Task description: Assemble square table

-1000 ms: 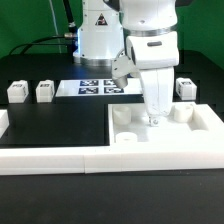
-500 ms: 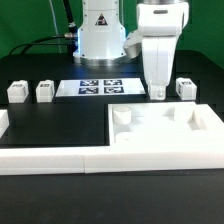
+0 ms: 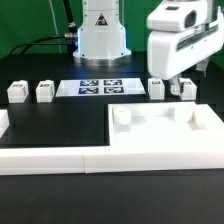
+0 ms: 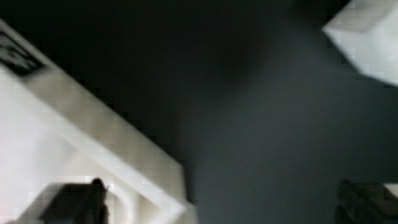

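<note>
Wide-open gripper (image 3: 174, 82) raised just behind the far right rim of the square table top (image 3: 160, 140)

Lying flat on the black table (image 3: 60, 125) at the exterior view's lower right, raised rim up, round sockets showing at the far corners, front edge up against the long white border rail (image 3: 50, 157). Past the far rim, flanked by two small tagged legs (image 3: 157, 89), hanging with jaws spread wide and holding nothing; in the wrist view, dark fingertips (image 4: 71, 200) far apart over black surface beside a white edge. Well off toward the exterior view's left, two more legs (image 3: 16, 92) side by side, near the marker board (image 3: 97, 87) in front of the white robot base (image 3: 100, 35)
</note>
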`<action>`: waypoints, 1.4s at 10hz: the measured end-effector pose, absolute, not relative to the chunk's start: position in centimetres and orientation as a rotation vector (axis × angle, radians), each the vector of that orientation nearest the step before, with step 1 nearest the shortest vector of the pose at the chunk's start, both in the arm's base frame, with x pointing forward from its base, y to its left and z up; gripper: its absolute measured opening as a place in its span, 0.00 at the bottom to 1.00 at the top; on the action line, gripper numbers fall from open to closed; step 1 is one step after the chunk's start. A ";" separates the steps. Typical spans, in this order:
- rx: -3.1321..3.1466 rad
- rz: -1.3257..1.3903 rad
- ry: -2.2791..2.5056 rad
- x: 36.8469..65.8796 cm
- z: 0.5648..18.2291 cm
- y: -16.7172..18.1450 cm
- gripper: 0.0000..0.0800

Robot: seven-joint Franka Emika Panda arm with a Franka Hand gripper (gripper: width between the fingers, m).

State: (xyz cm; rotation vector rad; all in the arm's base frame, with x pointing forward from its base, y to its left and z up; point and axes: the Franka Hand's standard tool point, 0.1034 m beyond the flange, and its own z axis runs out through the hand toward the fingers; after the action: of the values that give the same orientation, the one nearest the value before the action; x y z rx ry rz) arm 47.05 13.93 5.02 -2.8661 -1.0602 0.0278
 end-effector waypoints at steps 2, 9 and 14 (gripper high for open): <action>-2.947 0.049 -0.805 46.7 4.9 14.4 0.81; -3.043 0.297 -0.438 42.5 4.0 15.6 0.81; -2.951 0.956 -0.219 42.1 3.4 16.8 0.81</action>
State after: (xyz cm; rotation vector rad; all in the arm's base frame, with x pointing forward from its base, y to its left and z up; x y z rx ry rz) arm 42.10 16.80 3.36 -2.9509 -0.2191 0.9555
